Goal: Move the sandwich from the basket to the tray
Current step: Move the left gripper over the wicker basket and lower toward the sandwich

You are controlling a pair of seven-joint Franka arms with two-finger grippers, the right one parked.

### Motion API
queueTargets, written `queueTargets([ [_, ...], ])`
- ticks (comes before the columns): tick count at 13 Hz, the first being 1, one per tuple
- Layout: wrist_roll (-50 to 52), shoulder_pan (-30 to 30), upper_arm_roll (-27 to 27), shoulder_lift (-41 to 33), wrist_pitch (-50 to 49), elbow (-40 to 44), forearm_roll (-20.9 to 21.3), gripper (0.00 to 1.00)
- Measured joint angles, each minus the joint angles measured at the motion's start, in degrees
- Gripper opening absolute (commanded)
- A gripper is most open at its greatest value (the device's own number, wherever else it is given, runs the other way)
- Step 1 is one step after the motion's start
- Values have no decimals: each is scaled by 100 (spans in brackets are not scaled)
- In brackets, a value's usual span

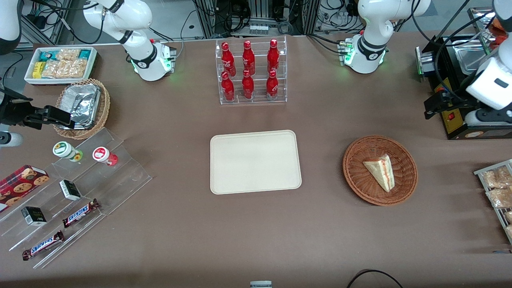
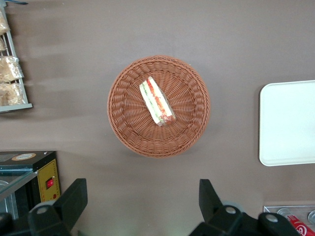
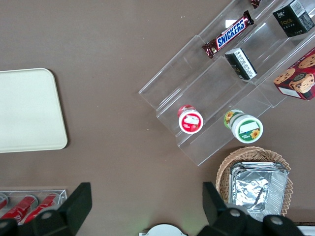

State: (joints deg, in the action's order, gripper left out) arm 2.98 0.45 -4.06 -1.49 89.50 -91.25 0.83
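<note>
The sandwich, a white bread wedge with red and green filling along its edge, lies in the round reddish-brown wicker basket. The cream tray sits bare at the table's middle, beside the basket toward the parked arm's end. My left gripper hangs high over the table, farther from the front camera than the basket and toward the working arm's end. It is open wide, with nothing between its black fingers.
A black appliance stands close to the gripper. A wire rack of bagged snacks lies at the working arm's table edge. An acrylic rack of red bottles stands farther back than the tray. Acrylic steps with snacks and a foil-filled basket lie toward the parked arm's end.
</note>
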Motion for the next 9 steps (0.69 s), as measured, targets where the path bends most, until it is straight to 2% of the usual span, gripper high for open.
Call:
queueTargets([
  [6, 0, 0, 0, 70, 5, -89, 2, 100],
  [9, 3, 9, 3, 172, 659, -690, 3, 100],
])
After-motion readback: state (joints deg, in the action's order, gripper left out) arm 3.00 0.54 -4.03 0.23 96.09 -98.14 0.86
